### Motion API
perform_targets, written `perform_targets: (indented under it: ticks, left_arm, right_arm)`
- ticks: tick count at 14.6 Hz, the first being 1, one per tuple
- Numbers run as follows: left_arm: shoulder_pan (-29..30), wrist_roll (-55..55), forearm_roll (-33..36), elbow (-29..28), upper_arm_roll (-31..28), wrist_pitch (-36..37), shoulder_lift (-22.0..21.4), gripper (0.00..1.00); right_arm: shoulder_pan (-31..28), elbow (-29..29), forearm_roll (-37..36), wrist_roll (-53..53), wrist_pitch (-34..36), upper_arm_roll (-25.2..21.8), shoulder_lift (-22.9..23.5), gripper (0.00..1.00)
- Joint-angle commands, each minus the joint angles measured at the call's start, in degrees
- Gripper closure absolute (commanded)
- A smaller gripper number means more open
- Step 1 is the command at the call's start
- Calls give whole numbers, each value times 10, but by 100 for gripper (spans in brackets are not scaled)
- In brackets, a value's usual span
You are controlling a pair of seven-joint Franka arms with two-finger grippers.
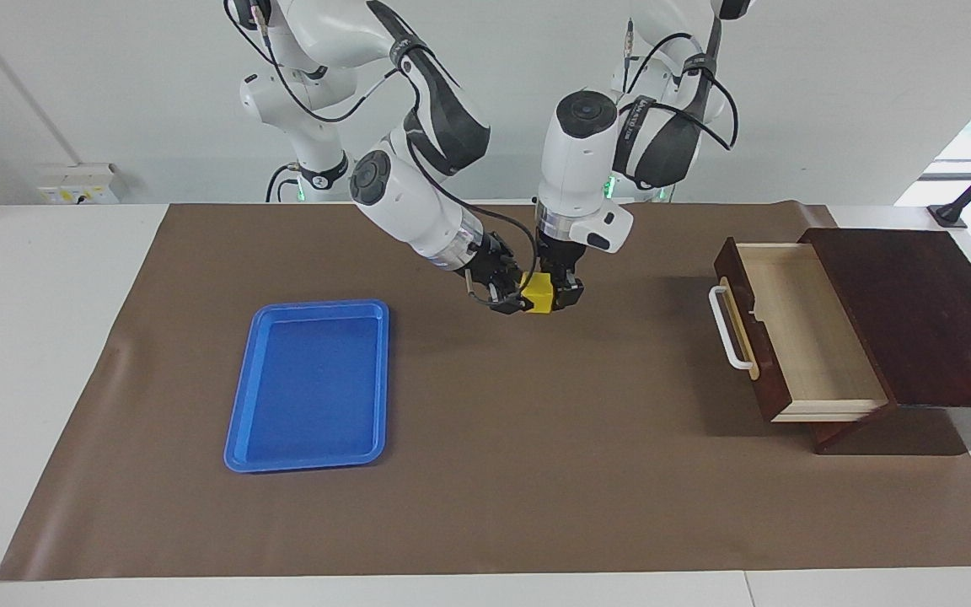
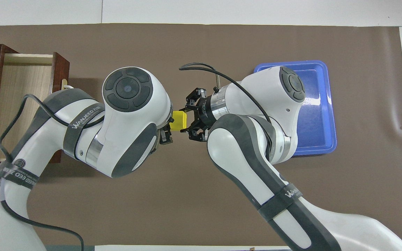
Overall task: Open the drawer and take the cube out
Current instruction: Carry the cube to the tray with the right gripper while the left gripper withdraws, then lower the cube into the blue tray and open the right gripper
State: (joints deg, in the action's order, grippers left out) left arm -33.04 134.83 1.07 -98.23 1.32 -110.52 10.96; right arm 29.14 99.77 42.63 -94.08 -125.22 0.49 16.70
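The yellow cube [image 1: 539, 297] hangs in the air over the middle of the brown mat; it also shows in the overhead view [image 2: 179, 120]. My left gripper [image 1: 560, 295] points straight down and is open at the cube. In the overhead view its wrist hides most of the left gripper [image 2: 169, 127]. My right gripper [image 1: 511, 297] comes in sideways, with its fingers closed on either side of the cube [image 2: 187, 119]. The dark brown drawer [image 1: 806, 337] stands pulled out at the left arm's end of the table. Its pale wood inside is bare and its white handle [image 1: 730, 329] faces the mat's middle.
A flat blue tray [image 1: 237, 421] lies empty on the mat toward the right arm's end; the right arm covers part of it in the overhead view [image 2: 328, 104]. The drawer's dark cabinet [image 1: 915, 312] sits at the mat's edge. A brown mat [image 1: 536, 489] covers the table.
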Motion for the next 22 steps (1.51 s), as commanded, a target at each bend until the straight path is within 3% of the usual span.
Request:
perform_targets:
  ticks: [1,4,7,10,13,16,22]
  left_arm:
    - [32,-35,8,4,0,22,0,0]
    - [78,-104,9,-6,-1,43,-2,0]
    - [158,-239,10,-22,-3,31,-3,0]
    - [197,-320,45,-65,-3,-1,-17,0]
    - [249,-383,54,-85,-3,-28,-22,0]
    - [277,-437,55,-85,-4,-28,-21,0]
    - [314,-503,78,-79,-6,-30,-19,0]
  right_arm:
    - [-3,-5,-9,-9,2,0,3,100]
    - [-46,-5,-15,14,38,-8,-4,100]
    - [-137,-5,-19,120,110,-9,-15,100]
    - [-233,10,-19,211,141,-9,-15,100]
    - [-335,11,-19,279,201,-8,17,100]
    - [-383,31,-18,323,213,-9,32,100]
    - [-402,92,2,368,167,-8,49,100]
